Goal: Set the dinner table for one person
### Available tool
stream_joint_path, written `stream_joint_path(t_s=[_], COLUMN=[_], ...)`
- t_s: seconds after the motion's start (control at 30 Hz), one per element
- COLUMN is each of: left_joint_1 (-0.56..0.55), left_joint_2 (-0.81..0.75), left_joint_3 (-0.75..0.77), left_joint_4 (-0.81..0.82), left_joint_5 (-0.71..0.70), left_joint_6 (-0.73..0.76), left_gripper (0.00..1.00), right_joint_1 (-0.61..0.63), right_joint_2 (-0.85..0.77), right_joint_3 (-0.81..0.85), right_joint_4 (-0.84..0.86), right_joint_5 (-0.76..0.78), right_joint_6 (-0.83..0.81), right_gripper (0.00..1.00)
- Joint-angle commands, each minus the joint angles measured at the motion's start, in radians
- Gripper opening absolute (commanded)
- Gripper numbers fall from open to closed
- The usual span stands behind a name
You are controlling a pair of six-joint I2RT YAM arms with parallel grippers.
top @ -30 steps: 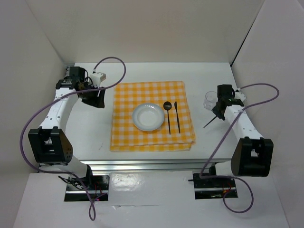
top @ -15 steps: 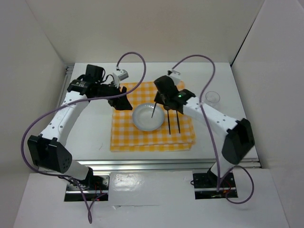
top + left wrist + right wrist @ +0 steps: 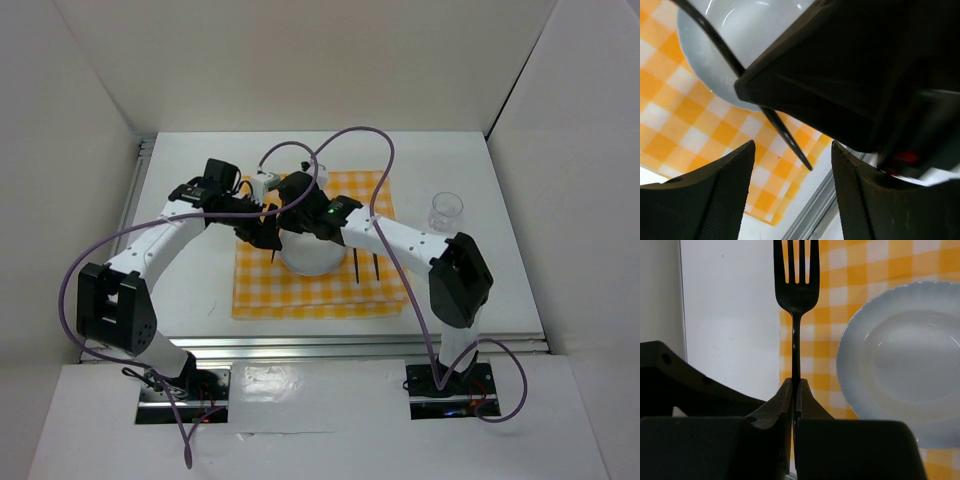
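My right gripper (image 3: 288,218) reaches across the white plate (image 3: 318,262) and is shut on a black fork (image 3: 795,285), tines pointing away, over the left edge of the yellow-and-white checked cloth (image 3: 260,290). The grip shows in the right wrist view (image 3: 795,382), with the plate (image 3: 905,365) to the right. My left gripper (image 3: 255,232) is open and empty just beside the right one, over the cloth. In the left wrist view (image 3: 792,150) the fork's thin shaft (image 3: 787,140) crosses between its fingers. The cloth lies on the white dinner table (image 3: 180,290).
A black spoon (image 3: 357,266) and a black knife (image 3: 375,266) lie on the cloth right of the plate, partly under my right arm. A clear glass (image 3: 445,212) stands at the table's right. Aluminium rails (image 3: 300,345) run along the near edge.
My right arm swung from beside the glass across the plate to its left side, carrying the fork. My left arm moved from the far left in over the cloth.
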State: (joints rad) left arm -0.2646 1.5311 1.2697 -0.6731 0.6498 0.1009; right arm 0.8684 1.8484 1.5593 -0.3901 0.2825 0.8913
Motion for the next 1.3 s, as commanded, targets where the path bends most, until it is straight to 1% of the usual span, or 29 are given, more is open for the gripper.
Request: stream_joint_path(t_s=[0.0,0.07,0.13,0.17,0.23,0.27,0.3,0.37,0.47,0.53,0.63,0.67,0.83,0.9,0.97,1.03,1.07,1.1,1.13,1.27], left_joint_1=[-0.004,-0.004,-0.004,-0.004,-0.004,-0.004,-0.004,0.007,0.053,0.071,0.080,0.080,0.080,0.080,0.080,0.080,0.080,0.080,0.080,0.080], left_joint_2=[0.026,0.035,0.035,0.035,0.035,0.035,0.035,0.035,-0.003,-0.014,-0.005,-0.005,0.018,0.035,0.067,0.080,0.089,0.089,0.099,0.110], left_joint_3=[-0.021,-0.021,-0.021,-0.021,-0.021,-0.021,-0.012,-0.012,-0.001,-0.001,-0.001,-0.001,-0.020,-0.020,-0.020,-0.020,-0.020,-0.020,-0.020,-0.029], left_joint_4=[0.061,0.070,0.070,0.070,0.079,0.070,0.054,0.029,-0.020,-0.029,-0.068,-0.068,-0.049,-0.060,-0.069,-0.059,-0.059,-0.049,-0.049,-0.040], left_joint_5=[-0.042,-0.042,-0.051,-0.052,-0.042,-0.042,-0.053,-0.084,-0.119,-0.133,-0.086,-0.066,0.036,0.077,0.088,0.077,0.077,0.067,0.057,0.048], left_joint_6=[-0.023,-0.033,-0.033,-0.046,-0.046,-0.046,-0.046,-0.046,-0.006,0.020,0.052,0.052,0.052,0.062,0.062,0.051,0.042,0.042,0.042,0.033], left_gripper=[0.68,0.67,0.63,0.57,0.52,0.52,0.57,0.64,0.68,0.68,0.69,0.68,0.68,0.68,0.67,0.63,0.55,0.51,0.49,0.51], right_joint_1=[0.011,0.011,0.020,0.020,0.020,0.020,0.020,0.020,0.020,0.020,0.020,0.020,0.029,0.029,0.029,0.029,0.029,0.029,0.029,0.029], right_joint_2=[-0.008,0.002,0.002,0.002,0.002,0.002,0.015,0.031,0.067,0.077,0.065,0.064,0.032,0.018,0.009,0.018,0.028,0.028,0.028,0.018], right_joint_3=[0.048,0.048,0.039,0.039,0.039,0.039,0.039,0.071,0.093,0.093,0.074,0.062,0.053,0.025,0.025,0.025,0.034,0.035,0.035,0.025], right_joint_4=[0.050,0.050,0.050,0.050,0.050,0.050,0.050,-0.012,-0.070,-0.070,-0.026,-0.017,-0.016,0.005,0.014,0.014,0.005,-0.007,-0.007,0.005], right_joint_5=[-0.020,-0.029,-0.039,-0.039,-0.039,-0.039,-0.039,-0.014,-0.005,-0.015,-0.061,-0.071,-0.071,-0.071,-0.080,-0.091,-0.103,-0.103,-0.103,-0.114], right_joint_6=[0.070,0.070,0.070,0.070,0.070,0.061,0.061,0.061,0.051,0.037,0.037,0.047,0.077,0.087,0.087,0.097,0.107,0.107,0.116,0.117], right_gripper=[0.00,0.00,0.00,0.00,0.00,0.00,0.00,0.00,0.00,0.00,0.00,0.00,0.00,0.00,0.00,0.00,0.00,0.00,0.00,0.00])
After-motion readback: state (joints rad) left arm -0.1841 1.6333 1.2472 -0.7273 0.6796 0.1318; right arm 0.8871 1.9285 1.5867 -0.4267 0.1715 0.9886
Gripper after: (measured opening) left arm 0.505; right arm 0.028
